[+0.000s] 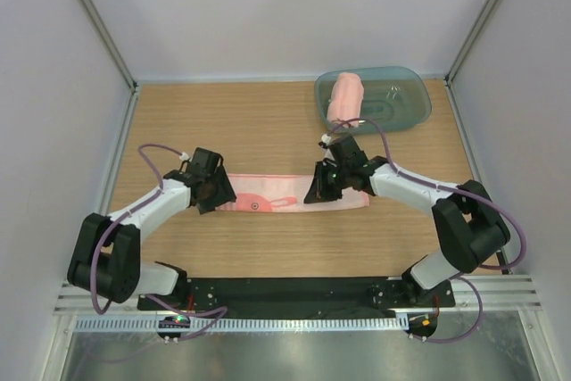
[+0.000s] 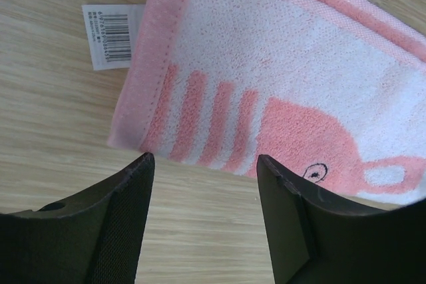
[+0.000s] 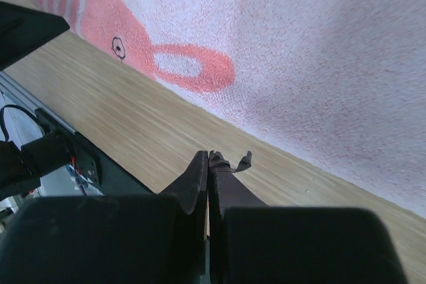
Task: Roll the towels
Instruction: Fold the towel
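Top: rolled towel (image 1: 346, 95) is sitting in tub (image 1: 406, 106); flat towel (image 1: 277, 198) is lying on table (image 1: 223, 122).
Left wrist: your left claw (image 2: 204, 161) is hovering open at its end, probably to start rolling.
Right wrist: your right claw (image 3: 208, 156) is sitting closed, empty.

A light wooden table (image 1: 259, 122) filled the middle of the frame, boxed in by plain white walls (image 1: 285, 6) at top, left and right. Grey metal posts (image 1: 95, 15) slanted through the upper corners. The light was soft and even.
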Robot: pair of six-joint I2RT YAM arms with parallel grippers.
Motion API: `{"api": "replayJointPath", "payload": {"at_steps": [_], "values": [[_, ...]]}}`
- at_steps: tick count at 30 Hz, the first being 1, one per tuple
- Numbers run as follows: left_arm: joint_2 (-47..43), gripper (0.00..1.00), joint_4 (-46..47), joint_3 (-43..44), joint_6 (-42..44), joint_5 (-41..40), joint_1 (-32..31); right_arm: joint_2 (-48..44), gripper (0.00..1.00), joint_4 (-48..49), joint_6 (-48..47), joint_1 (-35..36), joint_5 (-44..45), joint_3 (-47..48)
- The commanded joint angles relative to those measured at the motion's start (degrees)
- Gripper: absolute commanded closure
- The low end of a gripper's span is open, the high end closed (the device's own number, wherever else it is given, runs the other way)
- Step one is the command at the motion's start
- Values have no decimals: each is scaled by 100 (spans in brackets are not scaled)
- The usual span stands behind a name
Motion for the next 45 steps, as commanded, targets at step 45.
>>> {"api": "replayJointPath", "payload": {"at_steps": [45], "values": [[780,72,349,-72,-90,-906,15,2391,99,2497,591,818,-1586,538]]}}
